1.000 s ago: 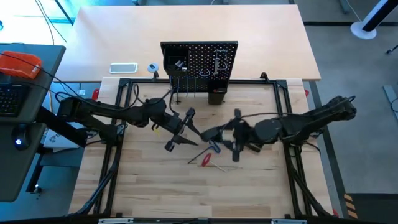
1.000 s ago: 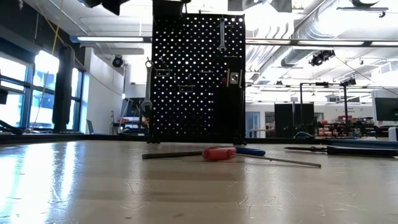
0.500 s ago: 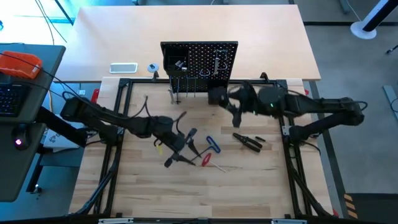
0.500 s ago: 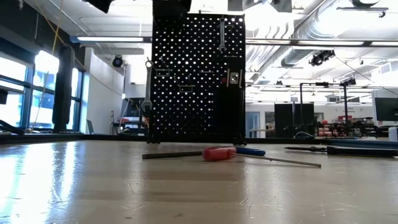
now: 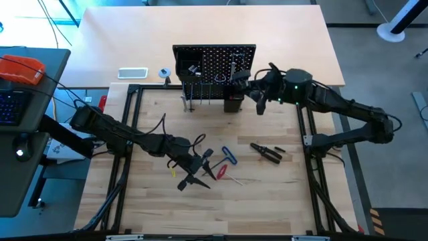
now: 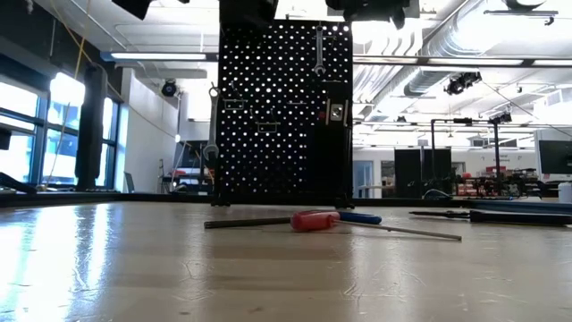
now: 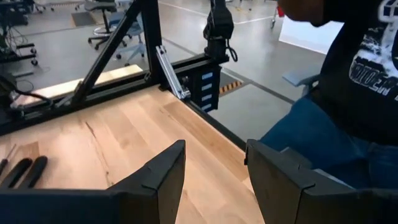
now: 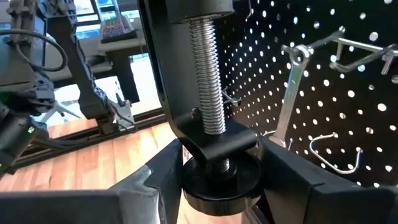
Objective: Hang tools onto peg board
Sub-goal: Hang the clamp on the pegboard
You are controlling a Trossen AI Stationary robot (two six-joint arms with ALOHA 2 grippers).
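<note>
My right gripper (image 5: pixel 253 86) is up at the peg board (image 5: pixel 214 63), shut on a black C-clamp (image 8: pixel 208 93) right before its holes. A silver wrench (image 8: pixel 289 93) hangs from a hook on the board. My left gripper (image 5: pixel 199 173) hovers open over the table's middle, nothing between its fingers (image 7: pixel 163 177). Just to its right a red-handled T hex key and a blue-handled T hex key (image 5: pixel 229 155) lie flat on the wood. Black pliers (image 5: pixel 267 152) lie farther right. My right gripper pinches the C-clamp between its two fingers at the screw's pad end, on the frame's threaded boss and round pad (image 8: pixel 217 177). The fingers come about level from the table's right, across the screw. The clamp is lifted clear of the table, its screw (image 8: pixel 208 81) pointing away from the fingers.
The peg board stands upright at the table's far edge, with hooks (image 8: pixel 339 155) and small bins (image 5: pixel 190 69) on it. A black frame (image 5: pixel 130 134) runs around the wooden table top. A seated person in dark clothes (image 7: pixel 348 93) is beyond the table's edge.
My right gripper has swung from the table's middle toward the far edge and up to the peg board, carrying the C-clamp and uncovering the pliers. My left gripper has gone toward the near edge and a little down, staying open.
</note>
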